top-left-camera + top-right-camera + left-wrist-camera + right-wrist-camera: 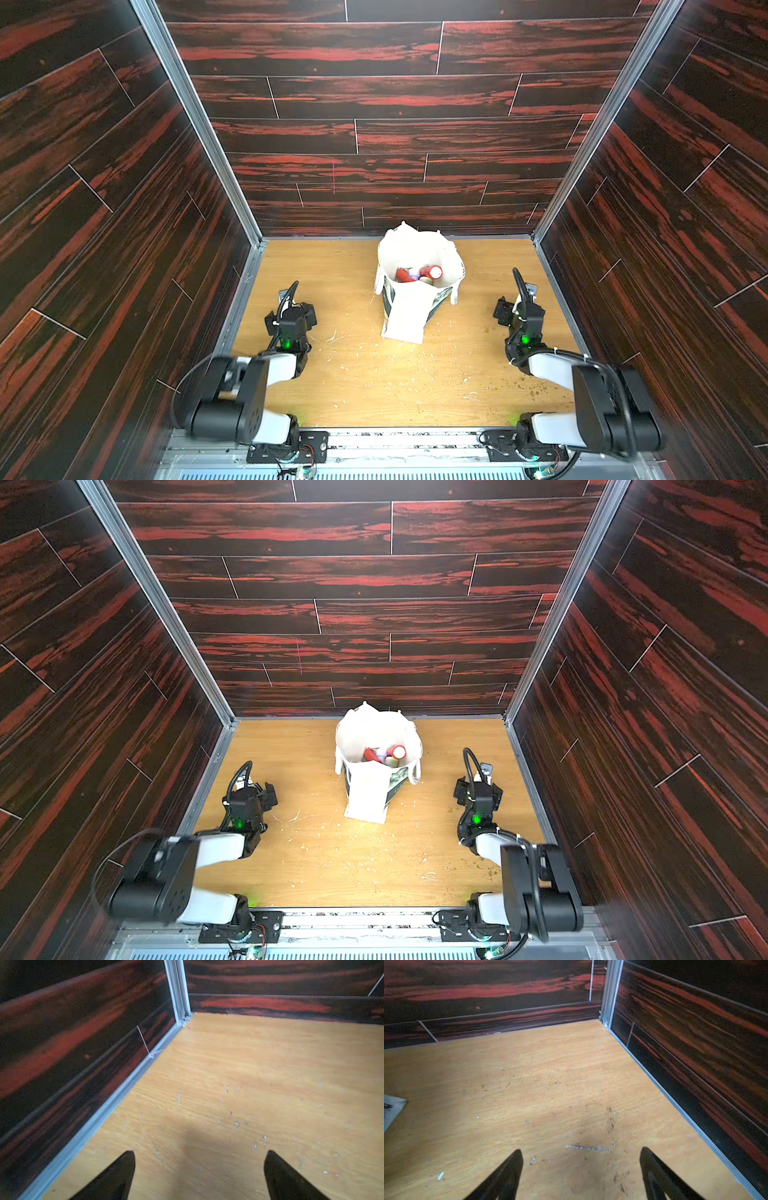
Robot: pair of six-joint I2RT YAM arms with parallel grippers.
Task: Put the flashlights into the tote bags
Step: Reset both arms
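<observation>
I see a bag [405, 320] of matt cream cloth, flashlights [430, 273] of glossy plastic, a table [374, 386] of pale, scuffed wood, walls [374, 95] of dark, faintly shiny planks, and corner rails [195, 116] of brushed metal.

Toward the back of the bench [365, 386], about mid-width, just before the back wall [395, 174]: tote bag [405, 320], upright, mouth open upward. Inside it, heaped together: flashlights [419, 274]. Left of the bag, well apart, near the left wall [124, 249]: left fingers [120, 1174], spread over bare bench. Right of the bag, near the right wall [665, 249]: right fingers [506, 1174], spread likewise.
</observation>
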